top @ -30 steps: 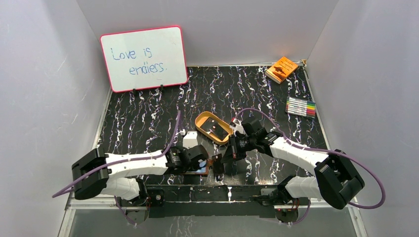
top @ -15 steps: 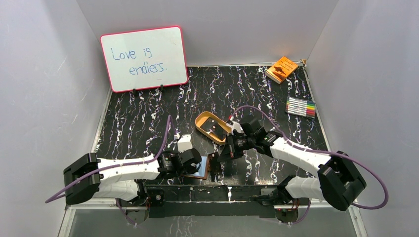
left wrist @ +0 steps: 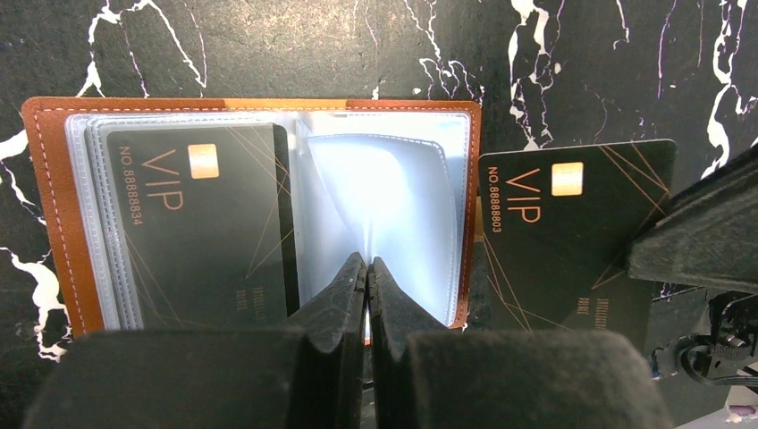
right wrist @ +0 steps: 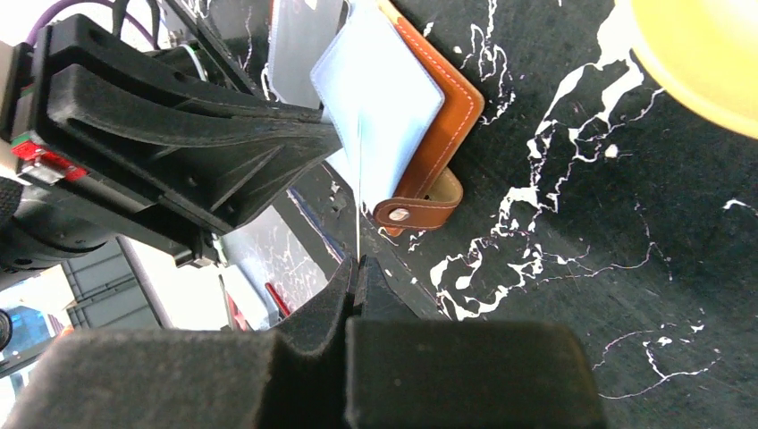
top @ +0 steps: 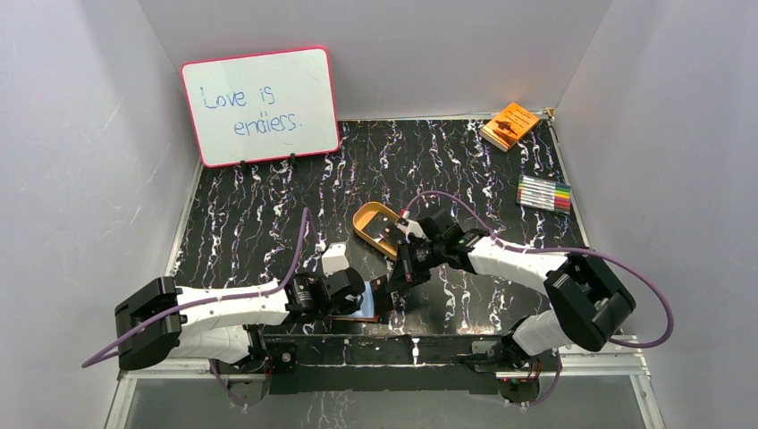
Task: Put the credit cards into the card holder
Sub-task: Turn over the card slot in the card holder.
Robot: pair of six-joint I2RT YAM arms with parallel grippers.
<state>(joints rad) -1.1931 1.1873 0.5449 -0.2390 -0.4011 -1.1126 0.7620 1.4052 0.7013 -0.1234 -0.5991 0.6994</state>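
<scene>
The brown leather card holder (left wrist: 45,206) lies open near the table's front edge (top: 350,315). One black VIP card (left wrist: 201,232) sits in its left clear sleeve. My left gripper (left wrist: 367,264) is shut on a pale clear sleeve (left wrist: 393,197) and holds it up. A second black VIP card (left wrist: 563,232) hangs just right of the holder, pinched at its lower right corner by my right gripper (right wrist: 356,265). In the right wrist view this card (right wrist: 359,197) shows edge-on, pointing at the lifted sleeve, with the strap tab (right wrist: 420,207) beside it. No pale card shows.
The tan oval tray (top: 380,228) lies just behind the right gripper (top: 393,281). A whiteboard (top: 259,105) stands at the back left, an orange booklet (top: 509,125) at the back right, and a marker set (top: 543,193) at the right.
My right gripper has carried the black card left, close to the holder's right edge. My left arm drew back left early on, then held still.
</scene>
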